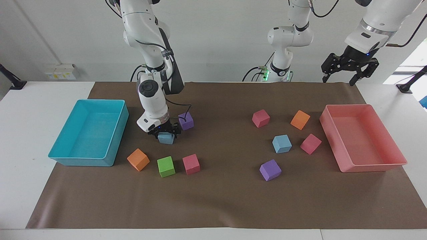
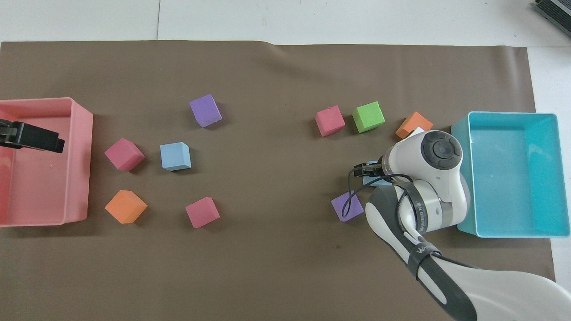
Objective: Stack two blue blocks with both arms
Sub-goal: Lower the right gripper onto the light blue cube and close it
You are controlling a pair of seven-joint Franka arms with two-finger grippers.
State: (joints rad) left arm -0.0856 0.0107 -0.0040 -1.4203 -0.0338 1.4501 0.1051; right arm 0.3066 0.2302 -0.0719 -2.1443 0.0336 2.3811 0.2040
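One blue block point(image 1: 165, 138) lies on the brown mat near the right arm's end of the table. My right gripper point(image 1: 165, 132) is down over it, open, with a finger on each side of the cube. In the overhead view the wrist hides most of this block point(image 2: 376, 181). The second blue block point(image 1: 282, 143) point(image 2: 175, 156) sits free on the mat toward the left arm's end. My left gripper point(image 1: 340, 79) hangs open and empty, high above the pink tray point(image 1: 370, 166), and this arm waits.
A purple cube point(image 1: 186, 120) sits close beside the right gripper. Orange point(image 1: 138, 159), green point(image 1: 166, 166) and pink point(image 1: 191, 164) cubes lie farther from the robots. The cyan tray point(image 1: 66, 156) stands beside them. Pink, orange and purple cubes ring the second blue block.
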